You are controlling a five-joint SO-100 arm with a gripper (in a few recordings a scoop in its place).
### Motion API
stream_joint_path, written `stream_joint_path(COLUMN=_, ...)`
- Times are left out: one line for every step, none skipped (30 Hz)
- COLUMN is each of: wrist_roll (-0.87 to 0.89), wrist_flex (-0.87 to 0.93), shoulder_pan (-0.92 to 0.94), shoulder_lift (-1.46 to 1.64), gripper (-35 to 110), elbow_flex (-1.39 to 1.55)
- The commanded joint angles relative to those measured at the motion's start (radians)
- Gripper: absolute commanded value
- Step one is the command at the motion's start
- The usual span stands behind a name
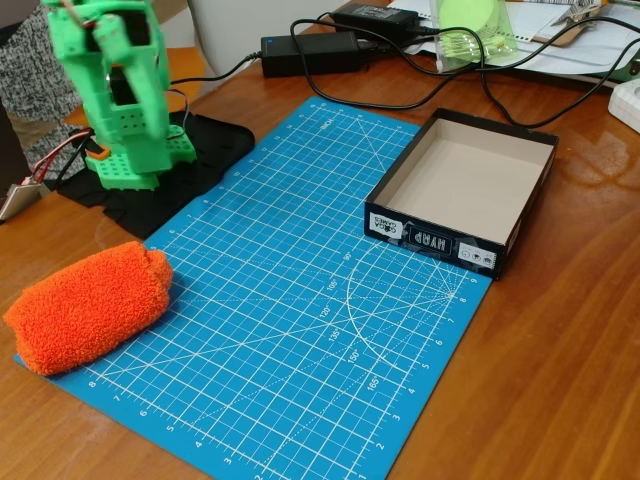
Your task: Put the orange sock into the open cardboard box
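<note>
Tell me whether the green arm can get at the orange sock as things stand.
Probably yes. The orange sock lies in the open at the left edge of the blue cutting mat, with nothing on or around it, near the arm's base. The gripper's place can't be told.

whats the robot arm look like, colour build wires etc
In the fixed view the arm is bright green plastic, blocky, seemingly 3D-printed, with rows of small holes on its lower housing. Dark motor blocks sit inside the green shells. There is an orange piece low on its left side, and thin red and black wires run off beside it. The base stands on a black mat. Its upper part is cut off by the frame.
</note>
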Motion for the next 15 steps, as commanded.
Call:
stream_joint_path(wrist_roll=0.034, wrist_flex=0.011, shoulder_pan=0.129, shoulder_lift=-0.104, gripper=23, elbow_flex=-0.041)
stream_joint_path(wrist_roll=0.066, wrist_flex=-0.018, shoulder_pan=0.156, shoulder_lift=-0.144, gripper=23, elbow_flex=-0.043)
stream_joint_path(wrist_roll=0.101, wrist_flex=-0.054, shoulder_pan=0.190, shoulder_lift=-0.189, gripper=23, elbow_flex=-0.049)
stream_joint_path(wrist_roll=0.132, wrist_flex=-0.087, shoulder_pan=0.235, shoulder_lift=-0.239, gripper=23, elbow_flex=-0.060)
stream_joint_path(wrist_roll=0.153, wrist_flex=-0.117, shoulder_pan=0.272, shoulder_lift=-0.291, gripper=23, elbow_flex=-0.074)
stream_joint_path(wrist_roll=0.175, wrist_flex=-0.138, shoulder_pan=0.299, shoulder_lift=-0.348, gripper=23, elbow_flex=-0.087)
stream_joint_path(wrist_roll=0.198, wrist_flex=-0.164, shoulder_pan=0.318, shoulder_lift=-0.399, gripper=23, elbow_flex=-0.101)
stream_joint_path(wrist_roll=0.227, wrist_flex=-0.199, shoulder_pan=0.334, shoulder_lift=-0.448, gripper=23, elbow_flex=-0.112)
stream_joint_path(wrist_roll=0.250, wrist_flex=-0.235, shoulder_pan=0.347, shoulder_lift=-0.492, gripper=23, elbow_flex=-0.121)
stream_joint_path(wrist_roll=0.272, wrist_flex=-0.275, shoulder_pan=0.360, shoulder_lift=-0.537, gripper=23, elbow_flex=-0.129)
stream_joint_path(wrist_roll=0.291, wrist_flex=-0.316, shoulder_pan=0.373, shoulder_lift=-0.577, gripper=23, elbow_flex=-0.137)
stream_joint_path(wrist_roll=0.305, wrist_flex=-0.360, shoulder_pan=0.382, shoulder_lift=-0.615, gripper=23, elbow_flex=-0.141)
stream_joint_path(wrist_roll=0.319, wrist_flex=-0.405, shoulder_pan=0.385, shoulder_lift=-0.647, gripper=23, elbow_flex=-0.144)
stream_joint_path(wrist_roll=0.334, wrist_flex=-0.449, shoulder_pan=0.383, shoulder_lift=-0.680, gripper=23, elbow_flex=-0.152)
stream_joint_path(wrist_roll=0.353, wrist_flex=-0.492, shoulder_pan=0.374, shoulder_lift=-0.710, gripper=23, elbow_flex=-0.160)
